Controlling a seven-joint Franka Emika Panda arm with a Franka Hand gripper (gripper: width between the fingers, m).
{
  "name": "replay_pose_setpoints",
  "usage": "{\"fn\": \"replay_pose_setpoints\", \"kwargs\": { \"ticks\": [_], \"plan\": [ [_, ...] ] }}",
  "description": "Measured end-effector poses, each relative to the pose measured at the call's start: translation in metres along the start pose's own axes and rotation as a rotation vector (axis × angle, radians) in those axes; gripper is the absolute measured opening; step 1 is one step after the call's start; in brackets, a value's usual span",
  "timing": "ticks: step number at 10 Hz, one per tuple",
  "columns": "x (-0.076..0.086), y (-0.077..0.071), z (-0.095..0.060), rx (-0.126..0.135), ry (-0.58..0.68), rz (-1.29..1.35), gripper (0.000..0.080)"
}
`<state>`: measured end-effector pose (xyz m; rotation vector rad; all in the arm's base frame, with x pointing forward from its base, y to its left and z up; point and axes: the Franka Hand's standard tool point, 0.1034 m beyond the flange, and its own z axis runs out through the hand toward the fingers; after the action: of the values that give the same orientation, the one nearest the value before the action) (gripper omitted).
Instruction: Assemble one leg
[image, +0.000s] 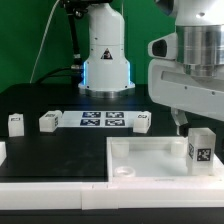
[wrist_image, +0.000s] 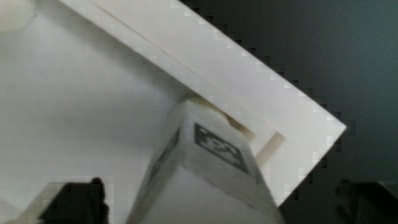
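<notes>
White tagged leg standing on the big white panel, under the arm's wrist.

Nearest in the exterior view, the large flat white square panel (image: 150, 160) with a round corner socket lies on the black table (image: 40, 100). On its right part stands the small white blocky leg (image: 201, 148), upright, a black-and-white square tag on its side. The wrist view shows this leg (wrist_image: 217, 160) rising from the panel (wrist_image: 71, 110) near its edge, with the gripper (wrist_image: 222, 205) around it; only the dark fingertips (wrist_image: 75, 200) show at the frame's edge, open and not pinching the leg. Farther back, three similar white pegs (image: 48, 121) sit around the thin white marker board (image: 103, 121).
</notes>
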<state>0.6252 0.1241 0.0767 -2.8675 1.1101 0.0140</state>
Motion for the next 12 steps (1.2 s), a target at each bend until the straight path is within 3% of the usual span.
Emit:
{"fn": "replay_pose_setpoints", "kwargs": {
  "ticks": [7, 8, 10, 12],
  "plan": [
    [0.0066, 0.0042, -0.0004, -0.008, 0.012, -0.732, 0.0648],
    [0.0068, 0.0043, -0.0003, -0.008, 0.012, -0.710, 0.0648],
    [0.0070, 0.0045, -0.0003, -0.008, 0.012, -0.709, 0.0383],
    [0.0072, 0.0046, -0.0004, -0.008, 0.012, -0.690, 0.0383]
  ]
}}
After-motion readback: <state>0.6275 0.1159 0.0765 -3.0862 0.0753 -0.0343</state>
